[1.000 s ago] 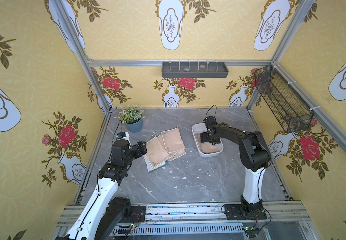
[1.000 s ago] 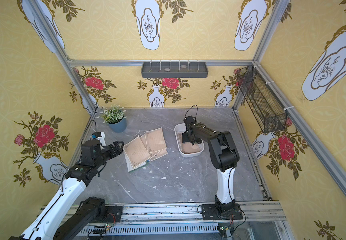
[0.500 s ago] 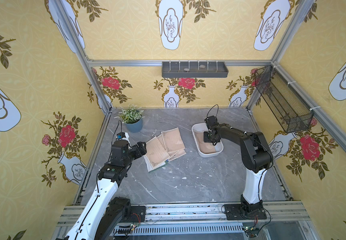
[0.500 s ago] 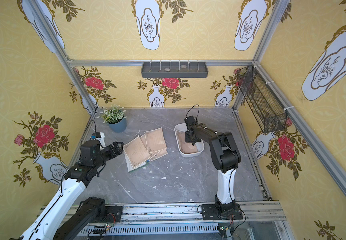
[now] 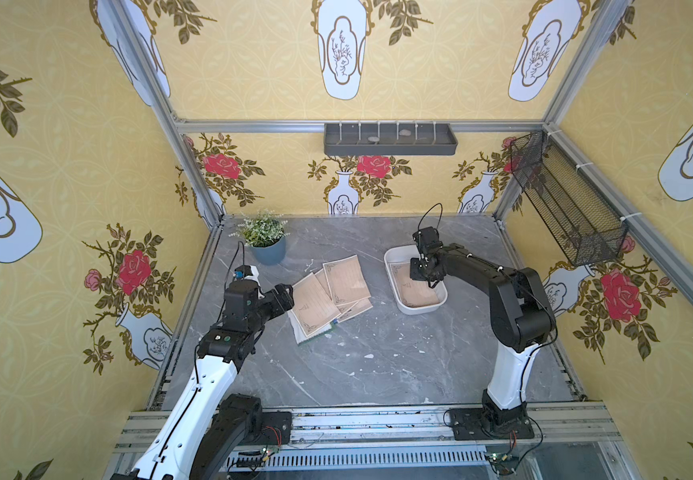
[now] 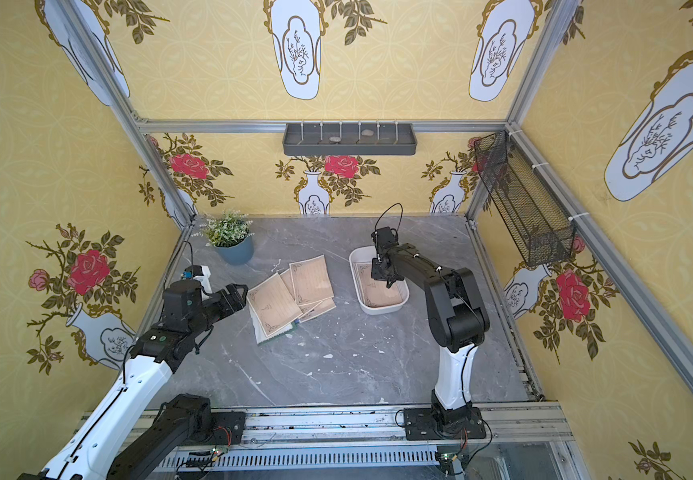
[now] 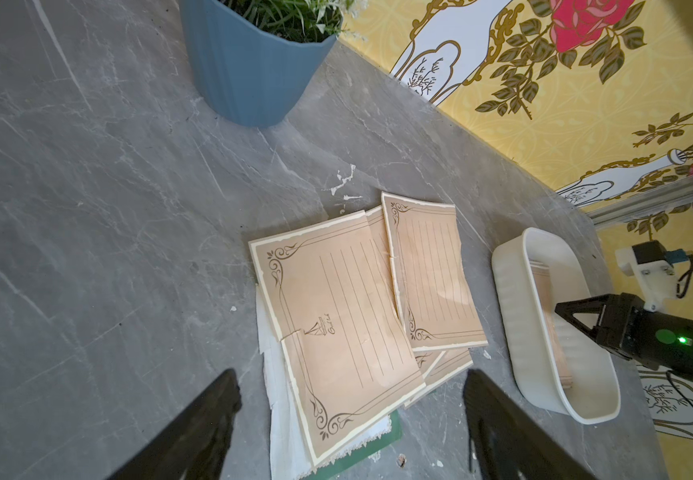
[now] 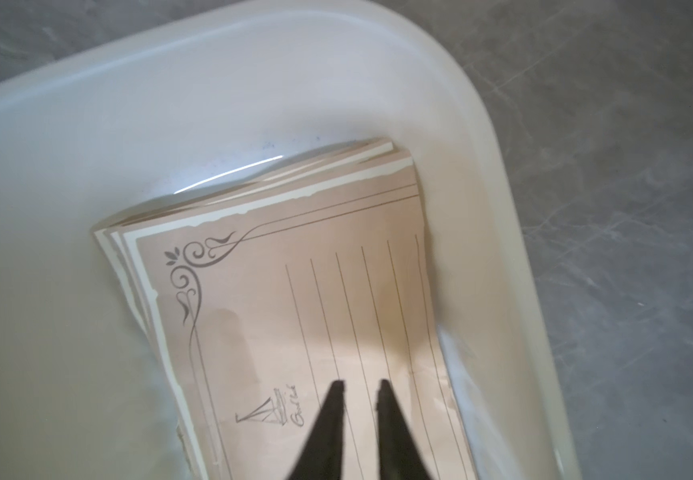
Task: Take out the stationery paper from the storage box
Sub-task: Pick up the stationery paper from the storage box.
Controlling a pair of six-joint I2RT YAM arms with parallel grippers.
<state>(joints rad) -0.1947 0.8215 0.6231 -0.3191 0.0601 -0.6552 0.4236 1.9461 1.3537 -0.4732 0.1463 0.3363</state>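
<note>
The right gripper (image 8: 359, 384) hangs inside the box (image 8: 253, 54), straight above the stack (image 8: 295, 291) of tan paper left in it. Its fingers stand a little apart, with a narrow gap and nothing between them. The tips sit over the middle of the top sheet, just beside the small sailboat print. I cannot tell whether they touch the sheet.

The box (image 5: 419, 309) stands toward the desk's right edge, its long axis running from the far edge toward the near edge, slightly slanted. The stack lies flat along that axis and nearly fills the floor, with one long side against the wall. The fingers point along the ruled lines, so the jaws would close across the sheet's short axis. The nearest border is the sheet's long side, just right of the tips. A flat sheet gives the jaws nothing to close on from above, so the pick probably turns on reaching an edge.

The left gripper (image 7: 349, 376), fingers wide apart and empty, waits at the left border of the pile (image 5: 328, 295) lying mid-desk. The right gripper (image 5: 419, 274) is far nearer the stack.
</note>
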